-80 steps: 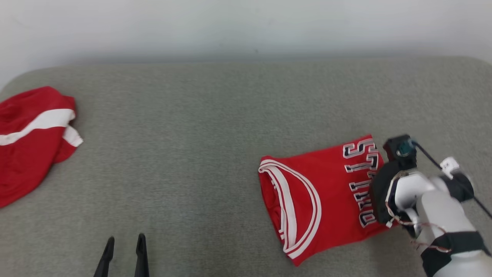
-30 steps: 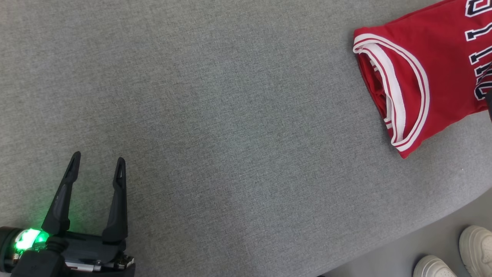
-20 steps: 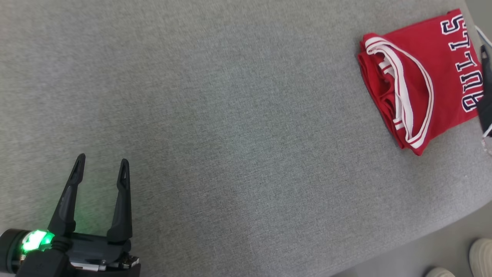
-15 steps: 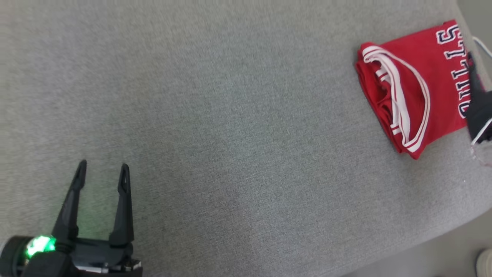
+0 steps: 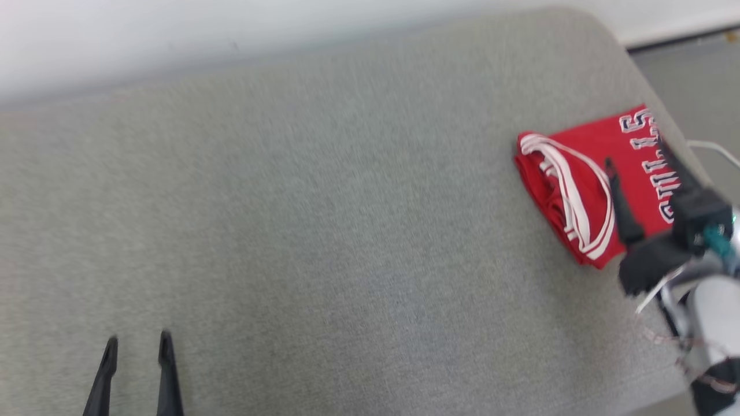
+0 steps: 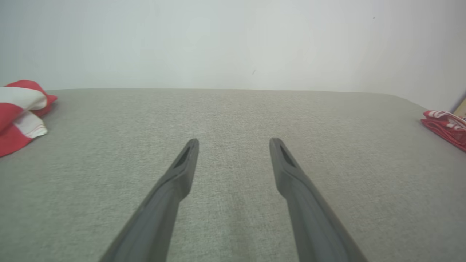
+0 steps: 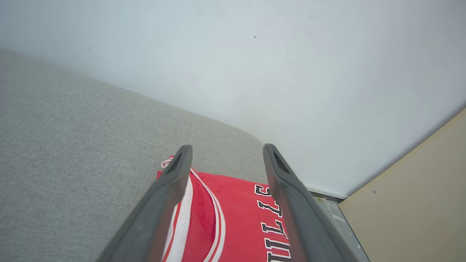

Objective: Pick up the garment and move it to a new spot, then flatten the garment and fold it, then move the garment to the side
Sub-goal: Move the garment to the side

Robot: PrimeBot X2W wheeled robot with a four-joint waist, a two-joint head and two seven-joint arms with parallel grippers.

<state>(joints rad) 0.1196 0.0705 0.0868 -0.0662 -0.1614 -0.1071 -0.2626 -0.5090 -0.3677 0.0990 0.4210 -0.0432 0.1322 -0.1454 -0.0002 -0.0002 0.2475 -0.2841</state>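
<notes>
Right gripper [image 5: 633,153]: the two long dark fingers are spread wide and nothing is between them. It hangs over the near right part of the folded red basketball jersey with white trim and dark lettering [image 5: 587,190]. In the right wrist view the fingers frame the jersey's [image 7: 236,218] neckline and lettering; I cannot tell whether the tips touch the cloth. The jersey lies flat as a compact folded packet at the far right of the grey fabric-covered surface [image 5: 324,231], close to its rounded right corner, with floor just beyond. Left gripper [image 5: 139,338]: spread equally wide and empty, at the near left over bare grey fabric, well apart from the jersey, which sits at the right edge of the left wrist view [image 6: 444,125]. A crumpled red-and-white cloth [image 6: 18,112] lies at the far left. A white wall [image 5: 173,34] runs behind the surface. Judgement: folding looks done and the packet is set to the side, so this is the tail of the last step. The next move calls for lifting the right arm straight off without catching a fold. Count: two grippers, one folded jersey, one loose cloth, one surface.
</notes>
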